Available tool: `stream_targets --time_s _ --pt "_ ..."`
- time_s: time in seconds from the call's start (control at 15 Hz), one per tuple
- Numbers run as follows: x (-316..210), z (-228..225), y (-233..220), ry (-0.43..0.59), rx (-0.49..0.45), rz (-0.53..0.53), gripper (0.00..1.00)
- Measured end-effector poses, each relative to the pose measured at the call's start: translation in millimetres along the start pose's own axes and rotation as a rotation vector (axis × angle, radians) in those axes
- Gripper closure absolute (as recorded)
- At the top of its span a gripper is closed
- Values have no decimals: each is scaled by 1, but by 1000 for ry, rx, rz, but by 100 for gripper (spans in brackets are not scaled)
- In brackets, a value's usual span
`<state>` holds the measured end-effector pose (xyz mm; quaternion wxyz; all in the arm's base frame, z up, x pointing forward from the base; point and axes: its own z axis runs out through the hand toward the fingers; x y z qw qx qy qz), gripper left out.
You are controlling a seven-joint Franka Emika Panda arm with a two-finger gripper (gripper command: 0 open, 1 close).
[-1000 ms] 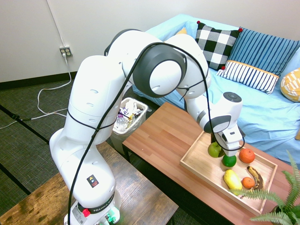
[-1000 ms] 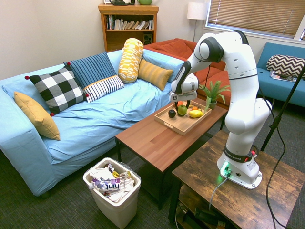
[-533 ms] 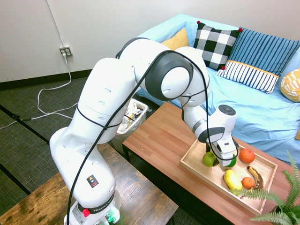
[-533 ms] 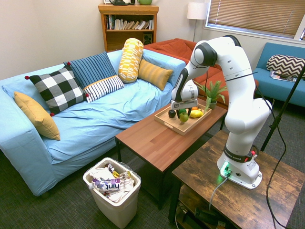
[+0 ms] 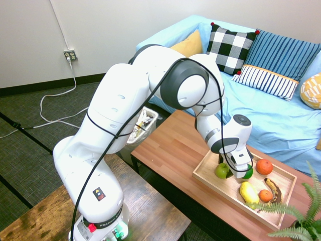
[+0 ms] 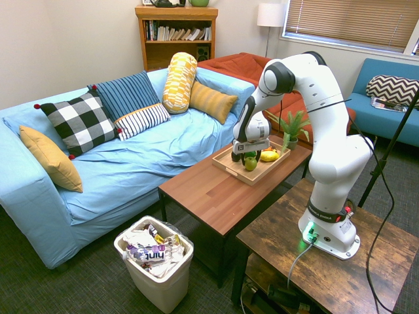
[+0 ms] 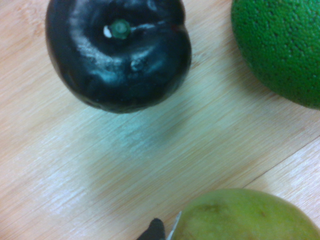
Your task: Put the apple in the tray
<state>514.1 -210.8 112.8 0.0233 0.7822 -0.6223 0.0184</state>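
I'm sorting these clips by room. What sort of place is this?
Probably a living room or lounge: a sofa under a light-blue cloth cover, a low reddish-brown wooden table and a wooden bookshelf show it.

in front of me, the tray (image 5: 211,179) lies on the surface (image 5: 168,145), with the couch (image 5: 273,118) behind. in it, the banana (image 5: 274,191) is to the right of the pear (image 5: 249,192).

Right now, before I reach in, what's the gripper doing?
Gripper: closed, holding the yellow-green apple.
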Motion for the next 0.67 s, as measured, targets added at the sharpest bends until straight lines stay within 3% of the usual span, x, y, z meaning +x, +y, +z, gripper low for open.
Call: stream_targets --time_s 0.33,0.67 --pt "4 -6 4 -2 9 -10 0" --pt "23 -75 21 18 90 4 0"
